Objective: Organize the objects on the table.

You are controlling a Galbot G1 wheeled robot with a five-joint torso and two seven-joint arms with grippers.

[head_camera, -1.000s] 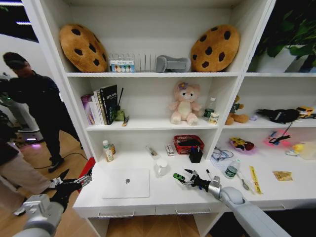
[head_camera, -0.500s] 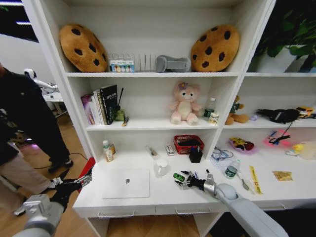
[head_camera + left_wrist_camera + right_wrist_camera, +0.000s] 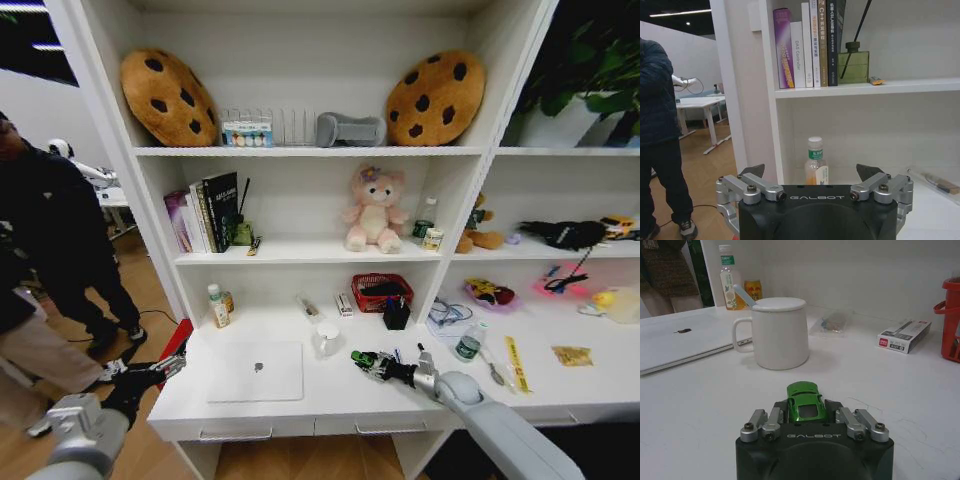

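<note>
A tiny green toy car (image 3: 361, 357) (image 3: 804, 400) rests on the long white table (image 3: 330, 400), right of the shut silver laptop (image 3: 255, 370) (image 3: 685, 340). My right gripper (image 3: 372, 365) (image 3: 806, 409) is shut on the car, its pads against the car's sides. Thin pens (image 3: 421, 351) lie just beyond the gripper's wrist. Off the table's left end, my left gripper (image 3: 145, 372) (image 3: 813, 172) hangs open with nothing in it.
A white lidded mug (image 3: 326, 338) (image 3: 780, 332) stands just beyond the car. Behind it are a red basket (image 3: 381, 291), a black pen holder (image 3: 397, 314) and a small box (image 3: 904, 334). A bottle (image 3: 216, 305) (image 3: 816, 162) stands at the back left. People stand to the left.
My right gripper has moved left up to the green car and shut round it. The left arm has stayed still. A person at the left has shifted.
</note>
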